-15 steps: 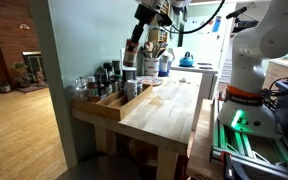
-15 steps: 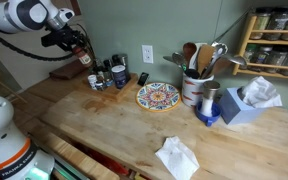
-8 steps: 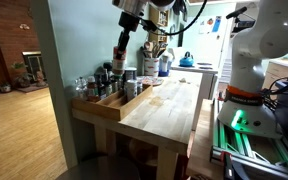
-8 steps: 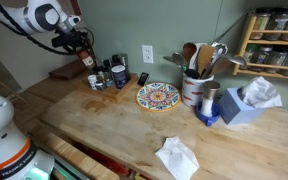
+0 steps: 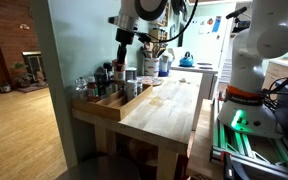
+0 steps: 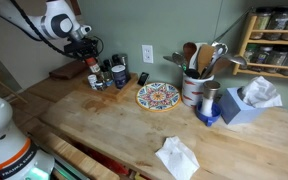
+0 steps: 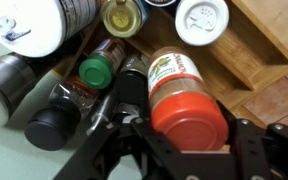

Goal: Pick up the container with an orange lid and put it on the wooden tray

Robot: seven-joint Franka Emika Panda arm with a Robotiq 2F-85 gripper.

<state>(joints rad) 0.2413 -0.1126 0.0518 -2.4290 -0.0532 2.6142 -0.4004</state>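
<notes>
Orange-lidded container [image 7: 180,78] | clamped in tool [image 7: 186,128] | above wooden tray [image 5: 108,104]

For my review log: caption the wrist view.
Gripper holding the orange-lidded jar above clustered spice jars.

Both exterior views stand back — along the worktop [image 5: 169,105] lengthwise, and across the worktop [image 6: 134,125] toward the wall [image 6: 164,25]. The wrist view looks down closely on the jars [image 7: 94,70] they share.
</notes>
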